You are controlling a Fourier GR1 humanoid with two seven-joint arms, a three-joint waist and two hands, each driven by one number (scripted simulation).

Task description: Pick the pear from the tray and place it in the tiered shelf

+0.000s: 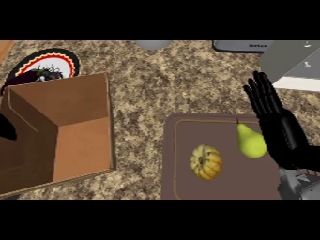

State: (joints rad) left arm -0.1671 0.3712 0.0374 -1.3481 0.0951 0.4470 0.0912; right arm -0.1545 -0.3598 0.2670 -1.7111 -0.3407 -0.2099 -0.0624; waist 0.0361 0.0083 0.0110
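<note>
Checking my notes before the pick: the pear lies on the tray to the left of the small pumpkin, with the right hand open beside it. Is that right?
Not quite. In the head view the pear lies on the tray to the right of the small pumpkin, not the left. The right hand is indeed open beside it, fingers straight.

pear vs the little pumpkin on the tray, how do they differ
The pear is smooth yellow-green and tapers to a narrow stemmed top; the pumpkin is orange-yellow, rounded and ribbed. The pear lies right beside the open right hand, while the pumpkin sits further left, with no hand near it. The pear lies higher in the view than the pumpkin. Both rest on the brown tray, neither held.
</note>
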